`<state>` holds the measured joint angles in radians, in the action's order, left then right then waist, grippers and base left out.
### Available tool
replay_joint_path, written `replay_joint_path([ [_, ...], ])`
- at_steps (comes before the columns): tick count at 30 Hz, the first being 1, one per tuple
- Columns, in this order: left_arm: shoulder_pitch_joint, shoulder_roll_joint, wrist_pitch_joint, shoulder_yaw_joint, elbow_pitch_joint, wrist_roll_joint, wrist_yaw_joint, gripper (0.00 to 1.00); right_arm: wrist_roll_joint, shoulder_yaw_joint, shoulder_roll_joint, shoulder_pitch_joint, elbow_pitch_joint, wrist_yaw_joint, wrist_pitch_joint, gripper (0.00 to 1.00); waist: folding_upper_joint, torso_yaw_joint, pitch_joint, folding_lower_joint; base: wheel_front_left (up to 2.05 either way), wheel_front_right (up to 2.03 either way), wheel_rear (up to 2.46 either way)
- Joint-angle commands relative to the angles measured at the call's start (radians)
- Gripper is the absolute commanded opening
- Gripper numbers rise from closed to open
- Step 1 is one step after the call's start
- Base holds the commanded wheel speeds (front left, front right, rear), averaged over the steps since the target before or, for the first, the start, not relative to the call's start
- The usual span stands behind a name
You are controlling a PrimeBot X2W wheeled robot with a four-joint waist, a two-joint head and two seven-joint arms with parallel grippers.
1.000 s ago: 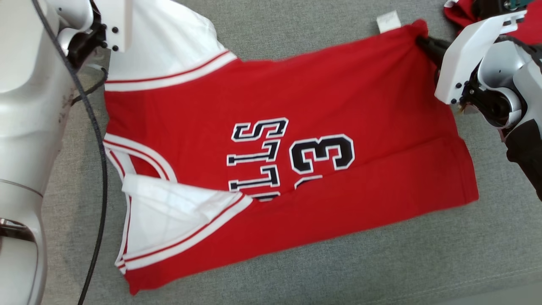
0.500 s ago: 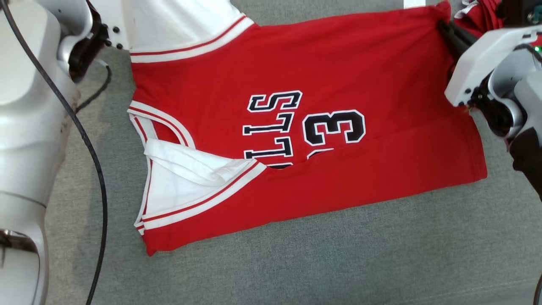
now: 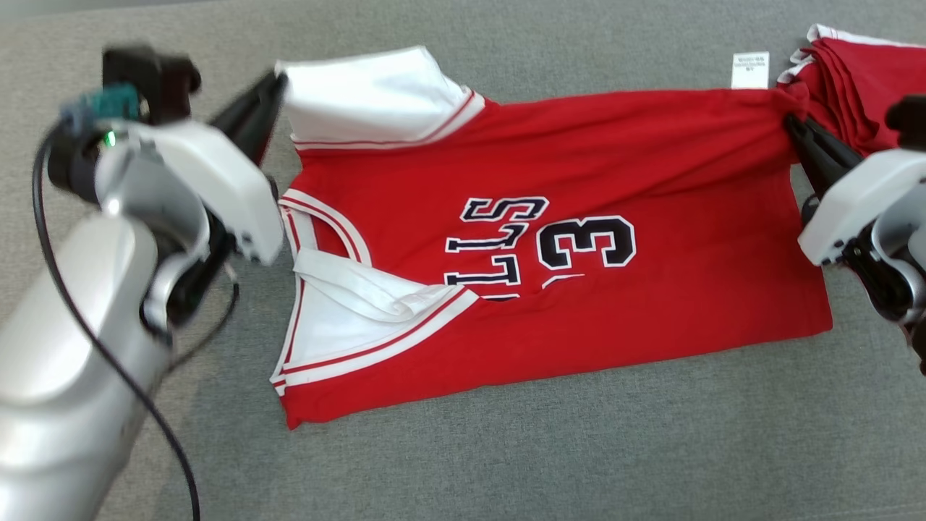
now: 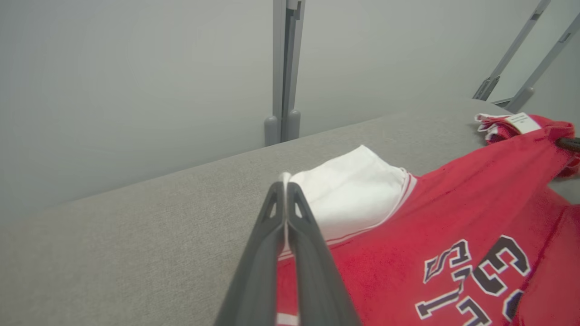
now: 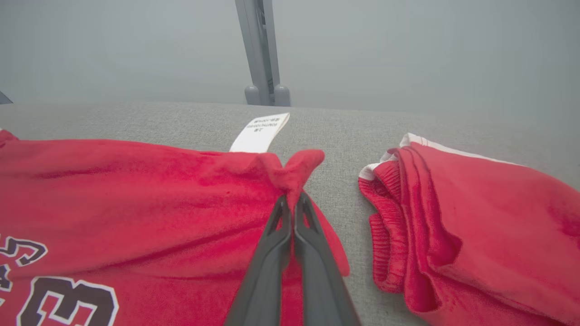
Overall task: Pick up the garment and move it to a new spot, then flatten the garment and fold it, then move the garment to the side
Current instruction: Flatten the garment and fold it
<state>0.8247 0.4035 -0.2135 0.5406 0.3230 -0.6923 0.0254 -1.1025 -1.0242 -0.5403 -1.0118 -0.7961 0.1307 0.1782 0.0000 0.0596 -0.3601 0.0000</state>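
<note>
Partly lifted off the grey padded surface (image 3: 506, 449), one red jersey (image 3: 579, 181) stretches sideways across the head view, with its shoulders toward the robot's left and its hem toward the right. Its near long edge is folded up over the front, so the fold covers the lower part of the print. Three dark letters and one whole digit, a 3 (image 3: 586, 243), can be read, and a second digit just peeks out at the fold. Two white patches trimmed with red and white stripes show at the shoulder end, one at the far corner and one at the near corner.

Two grippers are in play, and both are clamped on the cloth. The left gripper (image 3: 277, 78) has its fingers pressed together on the far white corner, and the left wrist view shows a thin white edge caught at the tips (image 4: 284, 186). The right gripper (image 3: 790, 120) pinches the far hem corner, where the red cloth bunches into a small knot just above its tips (image 5: 292, 197).

One white label (image 3: 750, 69) sticks out from the far long edge beside that corner. One pile of folded red clothes (image 3: 861, 79) lies just beyond the hem, apart from the jersey. One black cable (image 3: 181, 463) trails along the left arm. Upright grey posts stand behind the surface.
</note>
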Motion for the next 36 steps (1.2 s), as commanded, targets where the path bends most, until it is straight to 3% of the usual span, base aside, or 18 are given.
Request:
replay_joint_path([
  [1,-0.049,0.017,-0.007,-0.008,-0.059,-0.012,-0.026,0.00,-0.008,-0.007,-0.019,0.022,0.010,0.000,0.018,0.00,0.0000,-0.010,0.014,0.0000,0.00,0.00,0.00],
  [8,-0.336,0.098,-0.053,-0.041,-0.452,-0.047,-0.182,0.00,-0.024,-0.024,-0.087,0.107,0.088,0.000,0.075,0.00,0.0000,-0.026,0.040,0.0000,0.00,0.00,0.00],
  [13,-0.493,0.109,-0.056,-0.033,-0.628,-0.058,-0.259,0.00,-0.023,0.000,-0.126,0.184,0.133,0.000,0.089,0.00,0.0000,-0.036,0.054,0.0000,0.00,0.00,0.00],
  [20,-0.590,0.089,-0.050,-0.007,-0.666,-0.075,-0.298,0.00,0.015,0.083,-0.134,0.280,0.183,0.000,0.089,0.00,0.0000,-0.038,0.058,0.0000,0.00,0.00,0.00],
  [32,-0.659,0.026,0.007,0.029,-0.571,-0.090,-0.304,0.00,0.079,0.141,-0.101,0.373,0.167,0.000,0.089,0.00,0.0000,-0.035,0.062,0.0000,0.00,0.00,0.00],
  [33,-0.663,0.023,0.011,0.028,-0.557,-0.092,-0.302,0.00,0.084,0.142,-0.096,0.376,0.163,0.000,0.089,0.05,0.0000,-0.035,0.063,0.0000,0.00,0.00,0.00],
  [35,-0.672,0.009,0.014,0.031,-0.526,-0.106,-0.296,0.00,0.084,0.148,-0.084,0.383,0.153,0.000,0.089,0.33,0.0000,-0.035,0.065,0.0000,0.00,0.00,0.00],
  [36,-0.675,0.003,0.013,0.035,-0.513,-0.115,-0.290,0.00,0.085,0.151,-0.081,0.385,0.148,0.000,0.089,0.84,0.0000,-0.035,0.066,0.0000,0.00,0.00,0.00],
])
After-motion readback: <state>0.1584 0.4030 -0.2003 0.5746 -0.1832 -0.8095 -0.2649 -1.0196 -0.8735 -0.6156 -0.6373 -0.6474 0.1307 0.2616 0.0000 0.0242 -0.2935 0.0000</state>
